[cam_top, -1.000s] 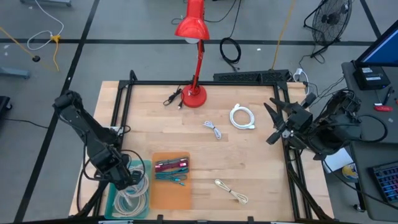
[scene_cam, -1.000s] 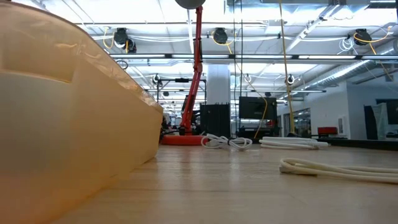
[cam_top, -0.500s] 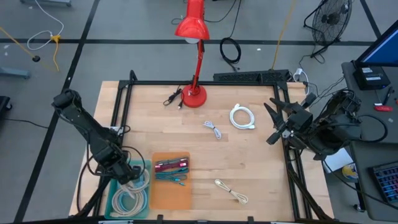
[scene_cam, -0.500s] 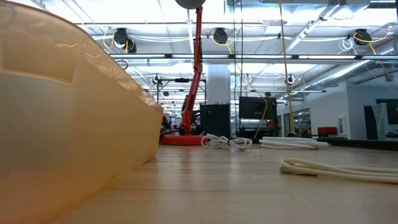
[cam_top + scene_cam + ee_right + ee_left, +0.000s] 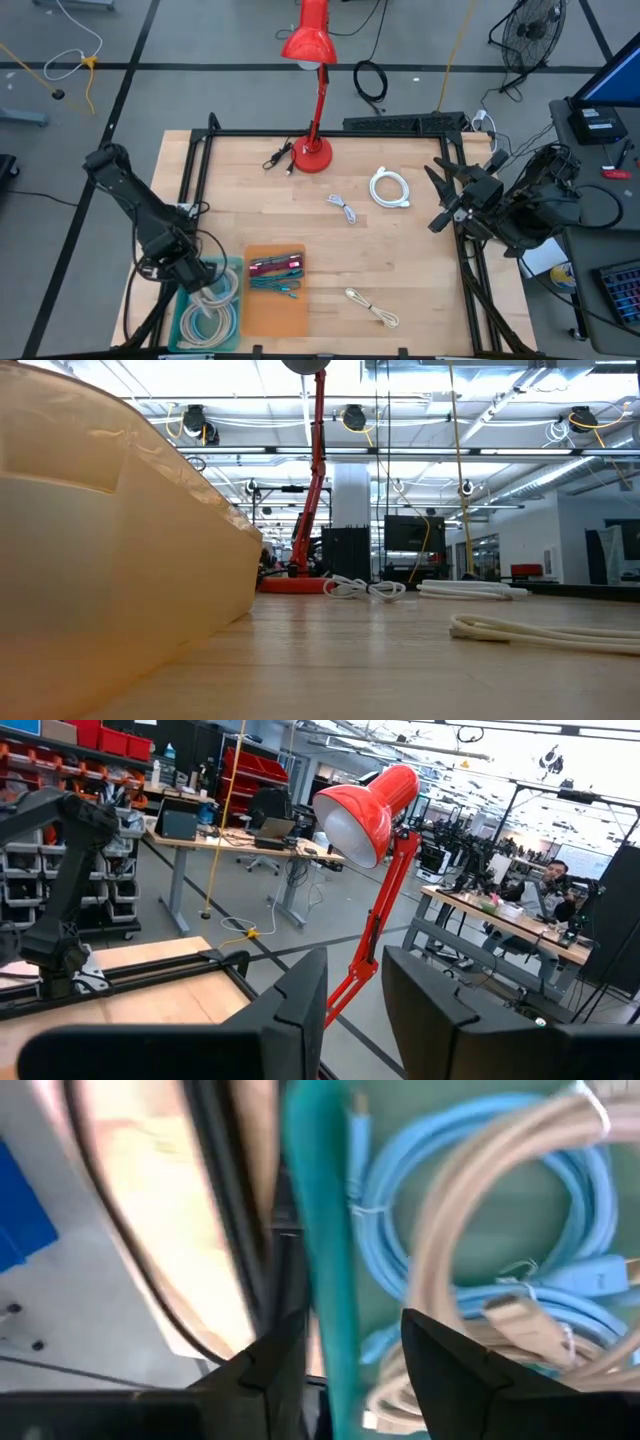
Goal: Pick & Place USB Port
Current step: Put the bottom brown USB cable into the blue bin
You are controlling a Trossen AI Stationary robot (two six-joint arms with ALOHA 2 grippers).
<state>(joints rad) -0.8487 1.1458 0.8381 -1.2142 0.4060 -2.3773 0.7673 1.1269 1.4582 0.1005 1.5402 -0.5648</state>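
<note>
A teal bin (image 5: 188, 322) at the table's near left corner holds coiled light-blue cables (image 5: 440, 1210) and beige cables (image 5: 470, 1250) with USB plugs. My left gripper (image 5: 186, 272) hangs open over the bin's far left rim (image 5: 322, 1270). In the left wrist view (image 5: 350, 1328) that rim runs below the gap between its fingers, which hold nothing. My right gripper (image 5: 440, 196) waits raised at the table's right edge, level and open, with nothing between its fingers (image 5: 355, 1005). Loose on the table lie a white coil (image 5: 390, 188), a small grey cable (image 5: 343, 208) and a beige cable (image 5: 372, 308).
An orange tray (image 5: 272, 312) with red and teal cables stands right of the bin; its wall (image 5: 110, 560) fills the low view's left. A red desk lamp (image 5: 312, 150) stands at the far middle with a black cable (image 5: 277, 158) beside it. A black frame (image 5: 330, 132) rims the table.
My left gripper has moved a little toward the table's left and far edges, from over the bin's inside to over its far left rim. A beige coil shows in the bin where the gripper stood.
</note>
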